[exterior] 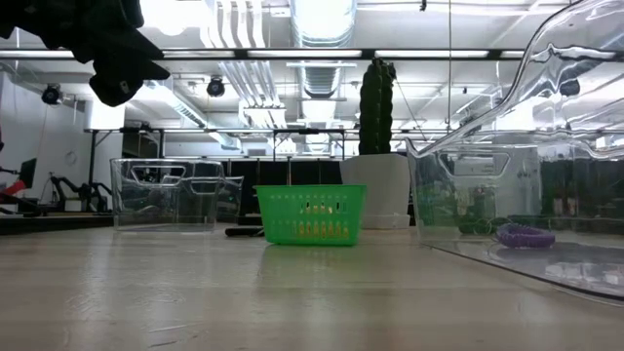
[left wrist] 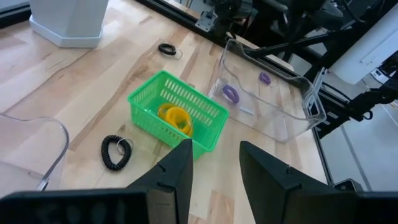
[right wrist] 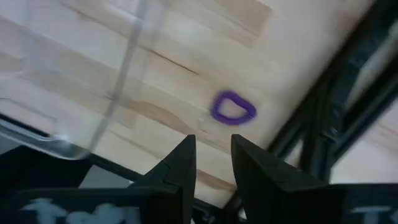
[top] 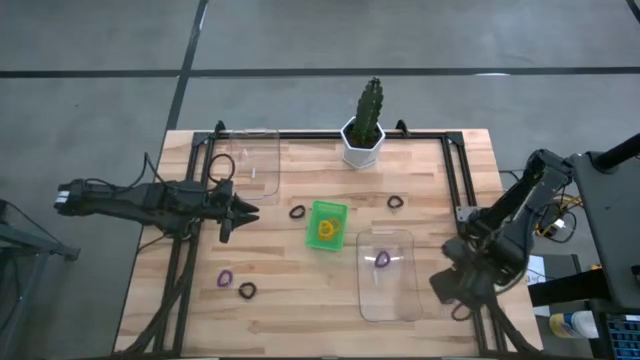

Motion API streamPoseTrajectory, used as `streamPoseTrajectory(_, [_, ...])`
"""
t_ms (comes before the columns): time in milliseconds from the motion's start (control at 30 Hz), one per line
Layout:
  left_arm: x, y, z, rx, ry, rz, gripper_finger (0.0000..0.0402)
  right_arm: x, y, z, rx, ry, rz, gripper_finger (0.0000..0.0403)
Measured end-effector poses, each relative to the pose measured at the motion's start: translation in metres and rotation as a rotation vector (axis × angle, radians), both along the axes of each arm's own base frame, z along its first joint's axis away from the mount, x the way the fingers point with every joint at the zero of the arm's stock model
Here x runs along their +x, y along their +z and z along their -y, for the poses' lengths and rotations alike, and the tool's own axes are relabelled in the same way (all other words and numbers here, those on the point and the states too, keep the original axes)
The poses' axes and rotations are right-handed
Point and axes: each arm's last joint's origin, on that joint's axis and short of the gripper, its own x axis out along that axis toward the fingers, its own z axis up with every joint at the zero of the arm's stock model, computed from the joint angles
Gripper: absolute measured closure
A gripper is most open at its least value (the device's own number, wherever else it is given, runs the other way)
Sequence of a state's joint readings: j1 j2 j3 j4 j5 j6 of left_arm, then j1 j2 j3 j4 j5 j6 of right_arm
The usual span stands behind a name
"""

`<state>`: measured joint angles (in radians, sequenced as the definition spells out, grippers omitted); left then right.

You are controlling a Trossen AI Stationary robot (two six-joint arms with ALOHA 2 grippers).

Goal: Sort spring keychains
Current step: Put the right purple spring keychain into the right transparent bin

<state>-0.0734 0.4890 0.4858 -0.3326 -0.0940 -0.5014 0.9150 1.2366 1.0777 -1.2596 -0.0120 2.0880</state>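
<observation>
Left arm lies stretched low across the counter (top: 420,180), its claw (top: 240,212) spread, empty, pointing toward the green bin (top: 327,224) holding yellow keychains (left wrist: 175,118). Right arm is folded at the counter's right edge, right claw (right wrist: 208,163) parted, empty, above a purple keychain (right wrist: 232,107). Another purple one (top: 382,260) lies in the clear tray (top: 388,274); a black one (left wrist: 114,152) is beside the bin.

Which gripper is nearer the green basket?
Left. The left gripper hangs just left of the green basket; the right gripper sits beyond the clear bin.
</observation>
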Motion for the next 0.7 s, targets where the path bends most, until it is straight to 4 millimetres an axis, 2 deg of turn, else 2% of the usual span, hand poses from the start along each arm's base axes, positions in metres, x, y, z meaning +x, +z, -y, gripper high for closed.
streamPoseTrajectory(133, [0.0,0.0,0.0,0.0,0.0,0.001,0.0278,-0.005,-0.009,-0.004,-0.011,-0.032,-0.053,0.029])
streamPoseTrajectory(367, [0.0,0.0,0.0,-0.013,0.004,0.001,0.0278,0.001,-0.04,-0.014,0.014,-0.015,-0.109,0.0268])
streamPoseTrajectory(533, [0.0,0.0,0.0,-0.024,0.008,0.002,0.0278,-0.001,-0.063,-0.02,0.024,0.007,-0.27,0.0267])
streamPoseTrajectory(700, [0.0,0.0,0.0,-0.035,0.012,0.003,0.0278,0.001,-0.077,-0.023,-0.024,0.055,-0.307,0.0267])
